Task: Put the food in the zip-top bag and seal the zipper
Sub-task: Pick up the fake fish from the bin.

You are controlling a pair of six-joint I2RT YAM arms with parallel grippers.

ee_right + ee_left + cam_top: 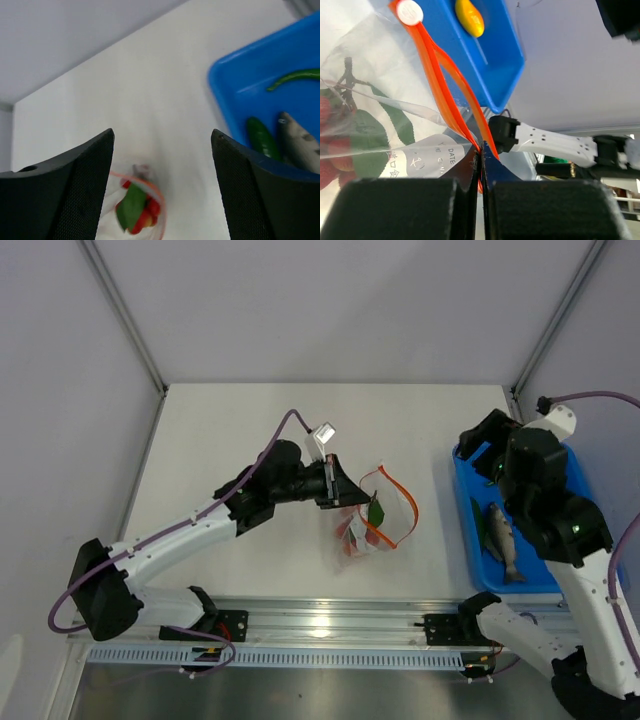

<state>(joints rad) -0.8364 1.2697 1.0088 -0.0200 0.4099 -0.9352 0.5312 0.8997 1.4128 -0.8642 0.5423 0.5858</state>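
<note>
Red lychees are bagged; left claw pinches the unsealed zipper; right claw gapes at 3 o'clock; green pepper not yet bagged.

Zip-top bag blurred, its lower edge cut off — fish half out of frame

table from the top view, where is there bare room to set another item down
Bare table runs along the far wall, behind the left arm and the bag. A narrower strip lies between bag and blue bin. Crowded: the bin, under the right arm, holding a fish.
</note>
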